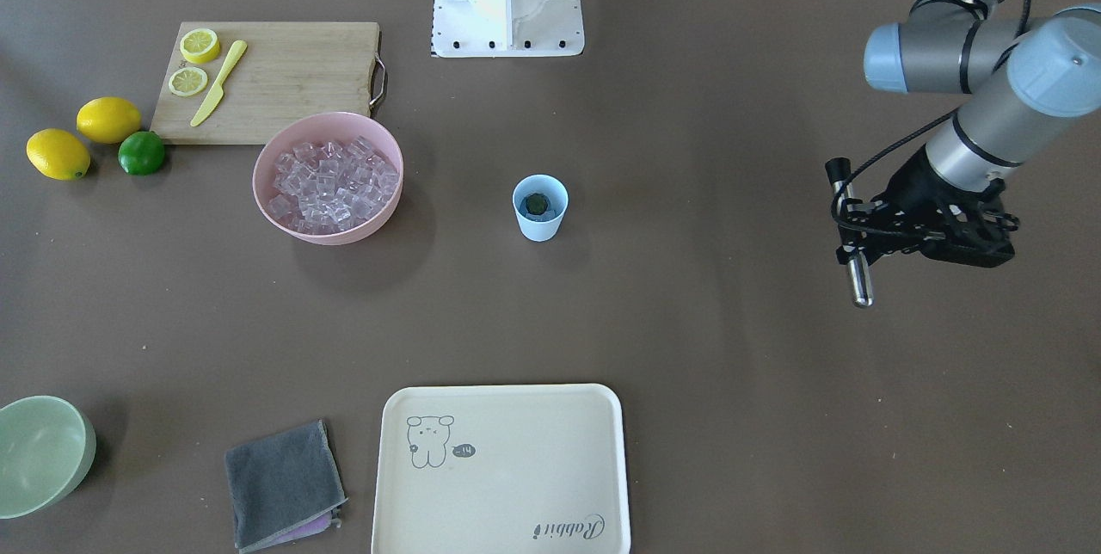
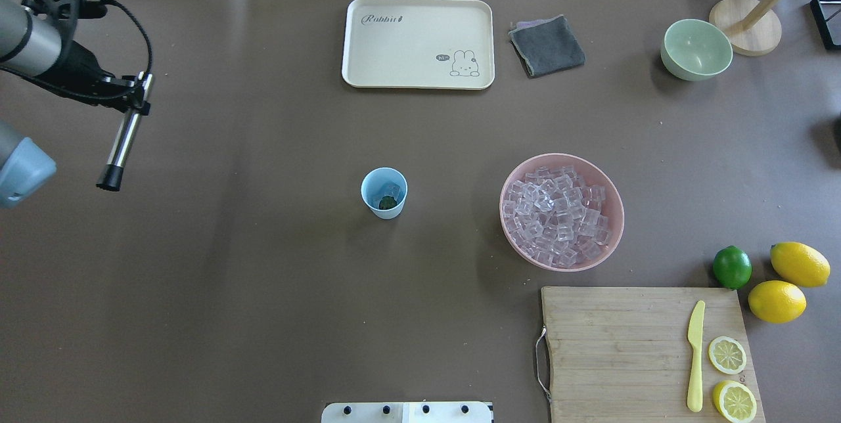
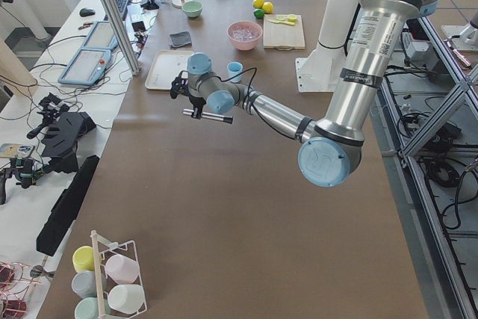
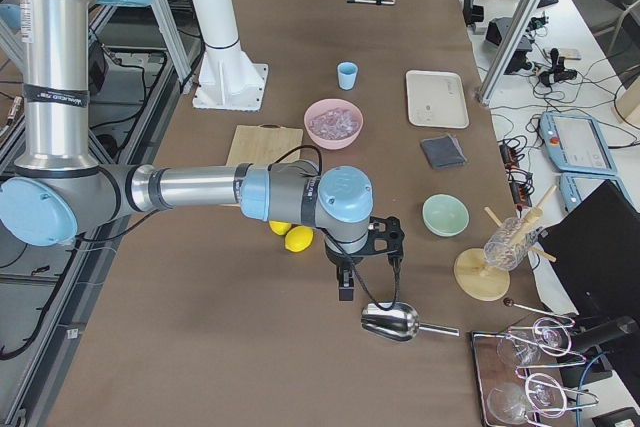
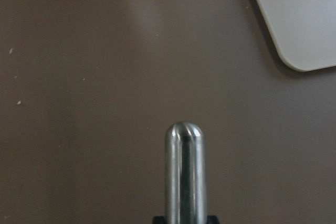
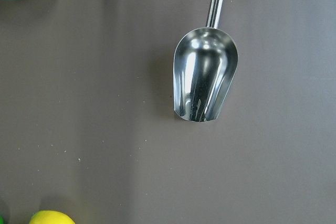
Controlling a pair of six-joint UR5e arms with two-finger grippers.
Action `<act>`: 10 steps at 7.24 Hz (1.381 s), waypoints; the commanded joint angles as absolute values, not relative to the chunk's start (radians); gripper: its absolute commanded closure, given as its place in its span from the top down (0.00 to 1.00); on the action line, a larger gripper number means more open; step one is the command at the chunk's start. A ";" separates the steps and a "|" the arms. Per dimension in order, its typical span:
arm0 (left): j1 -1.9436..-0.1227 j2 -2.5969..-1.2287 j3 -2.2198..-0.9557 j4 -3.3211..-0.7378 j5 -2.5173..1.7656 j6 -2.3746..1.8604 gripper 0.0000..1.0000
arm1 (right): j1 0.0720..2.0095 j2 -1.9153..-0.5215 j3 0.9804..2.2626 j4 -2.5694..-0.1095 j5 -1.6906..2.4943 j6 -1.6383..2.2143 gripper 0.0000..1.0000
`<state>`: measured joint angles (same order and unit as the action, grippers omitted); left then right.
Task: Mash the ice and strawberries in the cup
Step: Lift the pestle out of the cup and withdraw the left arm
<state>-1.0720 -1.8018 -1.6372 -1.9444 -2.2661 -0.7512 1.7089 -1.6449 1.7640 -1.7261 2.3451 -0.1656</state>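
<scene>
So, the loading part looks done to us and the mashing does too. The cup [image 2: 384, 211] stands upright with its mouth up and its long axis vertical. It's well apart from the left gripper [image 2: 135, 97], off to that gripper's right and a bit closer to the robot. We can see the strawberry [image 2: 387, 202] inside, green top up, and what looks like 1 or 2 cubes next to it. Most of the ice [image 2: 558, 213] is heaped in the pink bowl [image 2: 560, 266], further right again.

The left gripper is clamped on the muddler [image 2: 121, 148] and holds it roughly level, black end toward the robot. We'd guess it's being carried away from the cup to be put down.

The right gripper [image 4: 345, 287] hangs over a scoop [image 6: 205, 77] lying just beyond it. That gripper is open.
</scene>
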 commanded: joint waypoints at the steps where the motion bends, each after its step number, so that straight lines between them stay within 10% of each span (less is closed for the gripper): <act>1: -1.217 -1.659 -1.553 -1.937 -2.312 -0.583 0.00 | 1.709 -1.640 1.779 -1.727 2.345 -0.164 1.00; 7: -1.295 -1.555 -1.313 -2.201 -2.299 -0.462 0.00 | 1.707 -1.637 1.782 -1.727 2.347 -0.164 1.00; 8: -1.293 -1.557 -1.318 -2.201 -2.299 -0.457 0.29 | 1.706 -1.637 1.781 -1.727 2.349 -0.164 1.00; 9: -1.290 -1.563 -1.321 -2.197 -2.298 -0.450 0.99 | 1.706 -1.637 1.782 -1.727 2.349 -0.164 1.00; 10: -1.284 -1.572 -1.321 -2.192 -2.296 -0.449 0.99 | 1.706 -1.637 1.781 -1.727 2.347 -0.164 1.00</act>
